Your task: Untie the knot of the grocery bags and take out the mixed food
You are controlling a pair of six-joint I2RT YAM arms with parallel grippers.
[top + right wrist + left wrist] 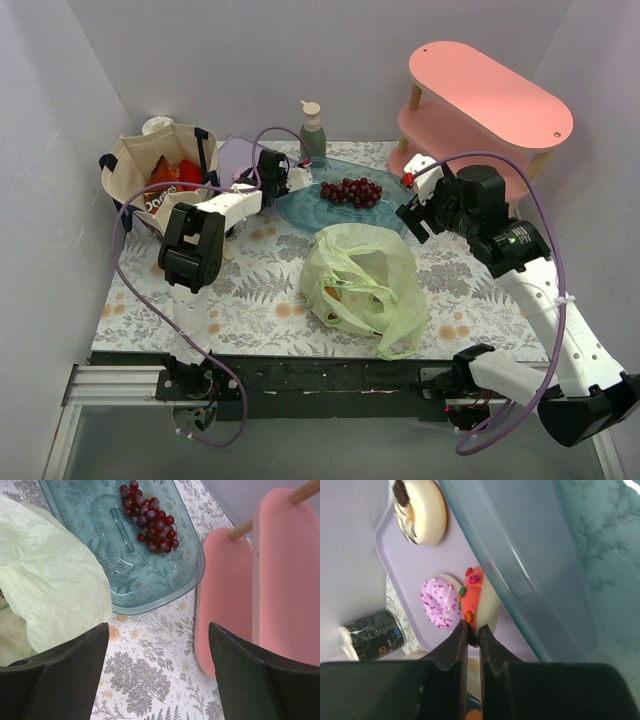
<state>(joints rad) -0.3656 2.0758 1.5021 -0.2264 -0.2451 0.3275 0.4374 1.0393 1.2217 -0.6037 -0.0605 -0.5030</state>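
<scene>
**Desk:** Where's the green bag on your screen?

**Me:** I have the pale-green bag [360, 285] slumped on the table [250, 290] in front of the arms, nearer my right one. Its mouth gapes upward and a yellowish item [335, 293] shows inside. I can't make out a tied knot from the overhead view.

**Desk:** And the food?

**Me:** The grapes [150, 522] lie on the blue tray [150, 585], just behind the bag. The canvas tote [125, 180] stands at the far left of the table with red packets [180, 172] in it.

**Desk:** Your grippers?

**Me:** My right gripper [157, 630] hangs with its fingers spread wide and holds nothing. It's above the table between the bag and the pink shelf [280, 580]. My left gripper [472, 630] is reached out to the back, by the rim of the blue tray, with its fingers pressed almost together. Their tips sit right at the edge of a red-frosted doughnut [479, 600] on the lavender tray [410, 565], with a purple doughnut [440, 602] touching it on the left. I can't tell whether the tips actually touch the red one
</scene>
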